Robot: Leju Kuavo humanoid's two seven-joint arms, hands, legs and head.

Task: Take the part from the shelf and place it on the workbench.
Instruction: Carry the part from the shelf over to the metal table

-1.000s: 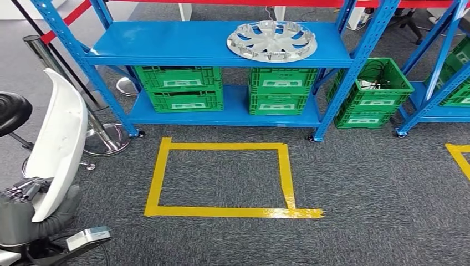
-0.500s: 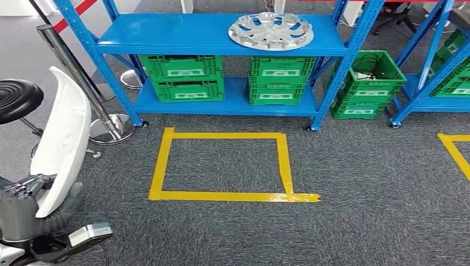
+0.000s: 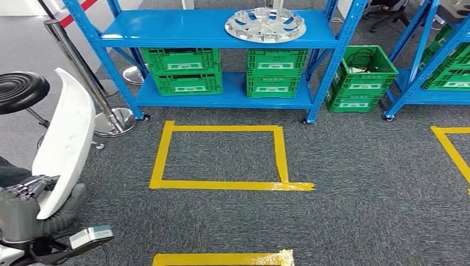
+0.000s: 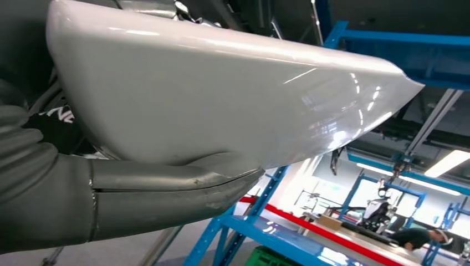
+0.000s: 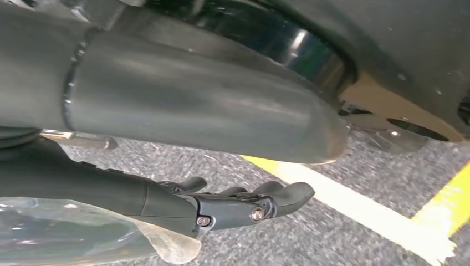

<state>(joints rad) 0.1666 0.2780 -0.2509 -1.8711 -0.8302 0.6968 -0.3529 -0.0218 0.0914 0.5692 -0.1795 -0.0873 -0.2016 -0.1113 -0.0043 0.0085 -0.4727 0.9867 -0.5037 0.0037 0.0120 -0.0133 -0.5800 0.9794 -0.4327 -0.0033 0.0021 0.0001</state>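
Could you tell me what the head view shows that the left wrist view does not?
Head view alone: the silver hubcap on the shelf's top level, green crates below it, and yellow floor tape. Left wrist view alone: the thumb pressed against the part's underside. Both: the white part held by the left hand, and the blue shelf.
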